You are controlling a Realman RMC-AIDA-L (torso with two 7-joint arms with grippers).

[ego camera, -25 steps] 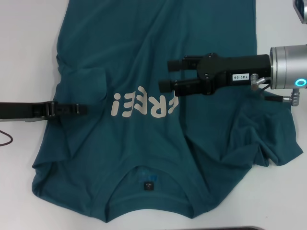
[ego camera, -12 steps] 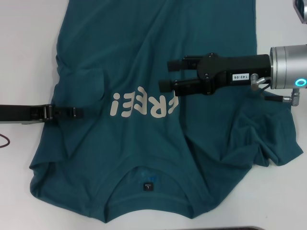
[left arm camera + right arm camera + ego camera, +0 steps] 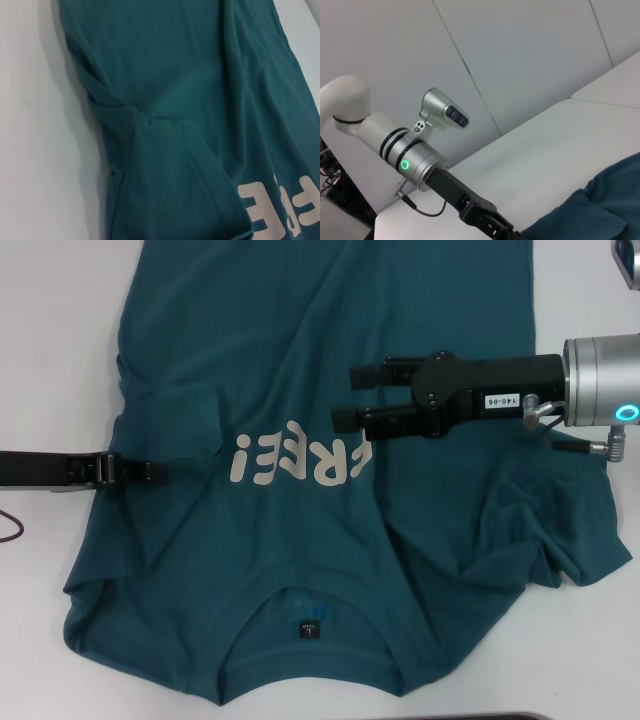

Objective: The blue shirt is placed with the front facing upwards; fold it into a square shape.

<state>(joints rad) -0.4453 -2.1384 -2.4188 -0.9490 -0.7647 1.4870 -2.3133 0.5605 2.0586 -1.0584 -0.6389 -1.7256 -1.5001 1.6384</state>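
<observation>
The blue shirt [image 3: 300, 530] lies front up on the white table, collar and small dark tag [image 3: 310, 627] toward me, pale lettering [image 3: 300, 458] across the middle. Its left sleeve [image 3: 185, 415] is folded inward onto the body, and the left wrist view shows that fold [image 3: 150, 120] close up. My left gripper [image 3: 160, 471] reaches in low from the left and lies over the shirt's left edge, seen edge-on. My right gripper [image 3: 355, 395] hovers open above the chest, beside the lettering, holding nothing. The right sleeve [image 3: 560, 530] lies bunched and wrinkled.
A dark cable [image 3: 10, 530] curls at the table's left edge. A dark strip [image 3: 500, 717] runs along the near edge. The right wrist view shows the left arm [image 3: 415, 162] with its green light, white table and grey wall panels behind.
My left gripper has partly closed at the shirt's left side. The right arm has stayed still.
</observation>
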